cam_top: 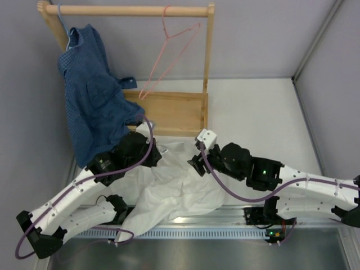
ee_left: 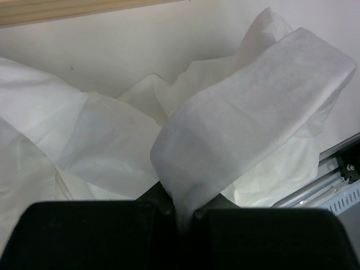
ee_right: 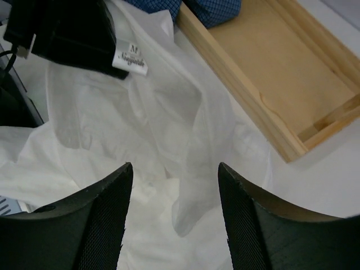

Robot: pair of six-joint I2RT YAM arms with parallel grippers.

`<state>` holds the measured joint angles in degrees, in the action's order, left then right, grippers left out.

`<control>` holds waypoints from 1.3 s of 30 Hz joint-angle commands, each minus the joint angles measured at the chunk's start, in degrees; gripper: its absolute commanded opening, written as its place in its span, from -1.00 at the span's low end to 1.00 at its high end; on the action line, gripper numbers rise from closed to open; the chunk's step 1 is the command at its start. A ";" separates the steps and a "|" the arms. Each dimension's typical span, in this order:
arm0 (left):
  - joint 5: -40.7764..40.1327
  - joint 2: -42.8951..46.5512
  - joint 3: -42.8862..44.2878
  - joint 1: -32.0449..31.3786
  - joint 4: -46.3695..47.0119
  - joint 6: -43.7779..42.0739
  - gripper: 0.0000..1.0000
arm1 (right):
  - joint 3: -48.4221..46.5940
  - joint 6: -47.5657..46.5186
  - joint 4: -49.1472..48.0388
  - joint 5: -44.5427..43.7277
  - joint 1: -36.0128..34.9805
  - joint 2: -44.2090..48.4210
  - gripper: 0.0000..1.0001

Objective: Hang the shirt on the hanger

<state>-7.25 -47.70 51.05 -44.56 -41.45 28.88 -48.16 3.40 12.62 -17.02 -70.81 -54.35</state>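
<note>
Along the bottom of the top view, a ribbed metal strip (cam_top: pixel 214 230) marks the near edge of the tabletop (cam_top: pixel 264 112). The white shirt (cam_top: pixel 180 188) lies crumpled just above it, in the lower middle, and one part spills over the strip. The cloth is thin, creased and piled in folds.

At the shirt's upper left, the left fingers (ee_left: pixel 140 225) are pressed together, pinching a raised band of the cloth. At its upper right, the right fingers (ee_right: pixel 253 225) are partly open over the folds. A size label (ee_right: pixel 130 56) shows beside the left arm's black end.

The right half of the tabletop is bare up to the grey walls.

Farther up, the wooden tray (cam_top: pixel 174 109) of the rack shows bare board. The blue checked shirt (cam_top: pixel 93 95) hangs over its left end. The pink hanger (cam_top: pixel 169 56) dangles tilted from the rail (cam_top: pixel 129 10), well apart from the white shirt.
</note>
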 commanded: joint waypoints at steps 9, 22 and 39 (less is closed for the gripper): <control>5.13 2.35 -0.51 0.17 4.10 -0.23 -1.00 | -10.90 -14.21 2.41 13.74 12.26 -18.05 0.17; -11.72 -7.13 20.18 0.17 -7.66 -7.08 -1.00 | -12.56 -6.29 4.77 -4.08 12.72 -5.09 -1.00; -4.92 -22.43 16.83 0.26 4.08 -6.04 -1.00 | 1.12 19.09 14.55 -23.51 9.11 3.27 -1.00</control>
<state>-14.83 -71.07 72.64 -45.52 -42.78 19.53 -52.05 12.14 21.93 -34.52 -62.30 -54.87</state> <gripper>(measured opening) 0.022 0.004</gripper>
